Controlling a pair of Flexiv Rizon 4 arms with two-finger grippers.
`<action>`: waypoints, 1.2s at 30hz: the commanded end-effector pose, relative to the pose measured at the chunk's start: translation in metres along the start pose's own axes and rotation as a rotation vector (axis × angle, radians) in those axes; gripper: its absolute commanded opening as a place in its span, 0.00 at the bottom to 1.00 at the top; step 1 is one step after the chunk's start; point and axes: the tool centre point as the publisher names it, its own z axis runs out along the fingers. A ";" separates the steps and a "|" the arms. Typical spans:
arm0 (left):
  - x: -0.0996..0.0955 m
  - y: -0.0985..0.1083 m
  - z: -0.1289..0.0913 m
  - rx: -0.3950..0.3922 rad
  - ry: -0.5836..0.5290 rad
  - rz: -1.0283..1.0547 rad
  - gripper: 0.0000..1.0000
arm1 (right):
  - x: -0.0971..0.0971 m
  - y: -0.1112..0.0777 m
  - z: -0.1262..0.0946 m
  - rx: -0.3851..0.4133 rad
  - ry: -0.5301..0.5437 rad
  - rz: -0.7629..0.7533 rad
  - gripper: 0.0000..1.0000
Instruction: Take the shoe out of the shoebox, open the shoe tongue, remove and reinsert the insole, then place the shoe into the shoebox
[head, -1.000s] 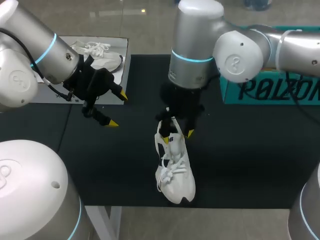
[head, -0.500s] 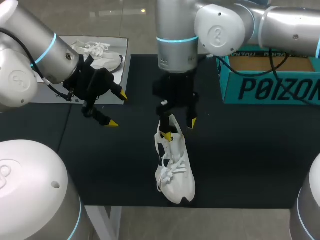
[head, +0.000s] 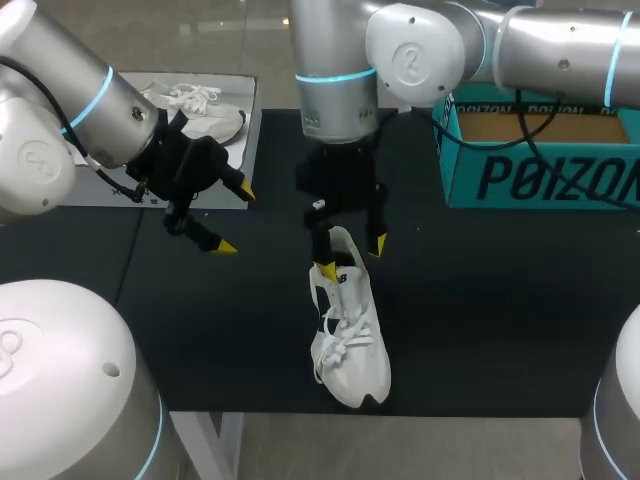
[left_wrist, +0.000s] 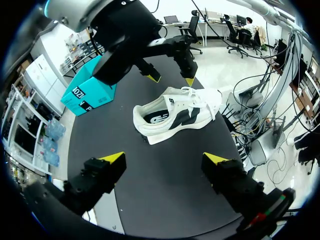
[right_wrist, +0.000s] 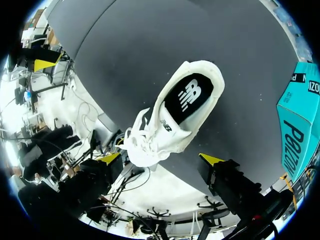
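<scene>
Head view: shows one white shoe (head: 348, 320) lying on the black table (head: 500, 300), outside the one teal shoebox (head: 540, 160). Finds the right gripper (head: 354, 256) spread wide over the shoe's heel and the left gripper (head: 237, 219) likewise parted, well apart from the shoe.
Left wrist view: shows the shoe between both grippers.
Right wrist view: looks down into the shoe, untouched.

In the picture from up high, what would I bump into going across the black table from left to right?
left arm's black tool with yellow tips → white lace-up sneaker lying on the black table → teal cardboard shoebox
</scene>
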 end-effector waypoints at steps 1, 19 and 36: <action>-0.001 0.000 0.000 -0.003 0.002 0.000 1.00 | 0.000 -0.001 0.000 -0.002 -0.001 0.001 1.00; -0.001 0.000 0.000 -0.003 0.002 0.000 1.00 | 0.000 0.001 0.003 -0.063 -0.108 -0.047 1.00; -0.001 0.000 0.000 -0.003 0.002 0.000 1.00 | -0.024 0.011 -0.007 -0.220 -0.284 -0.491 1.00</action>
